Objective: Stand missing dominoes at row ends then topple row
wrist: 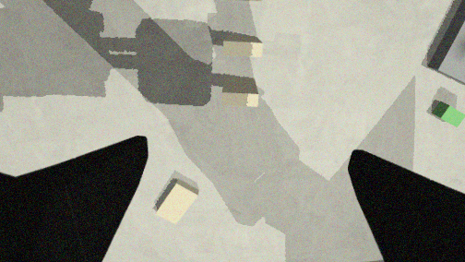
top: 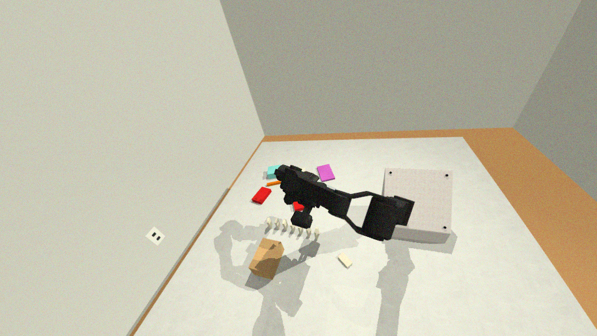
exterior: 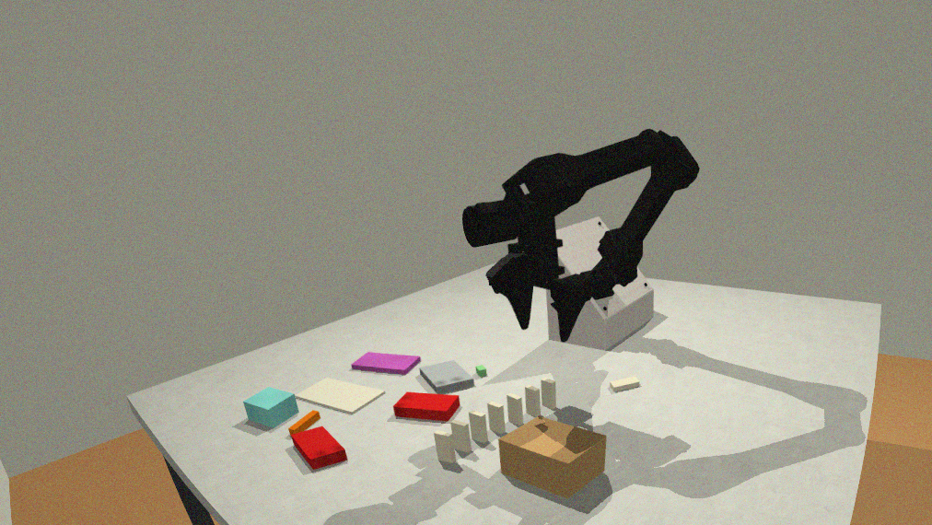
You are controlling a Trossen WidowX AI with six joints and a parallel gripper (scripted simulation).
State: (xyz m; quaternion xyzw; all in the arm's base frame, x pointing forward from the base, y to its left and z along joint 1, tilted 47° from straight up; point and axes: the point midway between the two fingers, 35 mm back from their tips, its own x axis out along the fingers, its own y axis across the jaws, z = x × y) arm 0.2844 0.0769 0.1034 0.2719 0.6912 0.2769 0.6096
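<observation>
A row of several cream dominoes [top: 292, 229] [exterior: 495, 417] stands on the white table [top: 417, 283] [exterior: 750, 339]. Its end domino [top: 316, 234] [exterior: 548, 392] is upright on the side nearer the arm. One more cream domino [top: 344, 259] [exterior: 624, 384] lies flat, apart from the row. My gripper [top: 301, 217] [exterior: 544, 322] [wrist: 250, 153] is open and empty, hanging well above the row's near end. In the wrist view one domino [wrist: 176, 204] lies flat below, by the left finger, and two more [wrist: 240, 48] [wrist: 237, 99] stand further up.
A closed brown box [top: 267, 259] [exterior: 553, 456] stands close beside the row. Two red blocks [exterior: 426, 405] [exterior: 318, 447], cyan block [exterior: 270, 405], orange bar [exterior: 304, 422], cream slab [exterior: 340, 393], magenta slab [exterior: 386, 362], grey slab [exterior: 446, 375] and small green cube [exterior: 480, 370] [wrist: 451, 115] lie beyond. The arm's base block [top: 422, 196] stands behind.
</observation>
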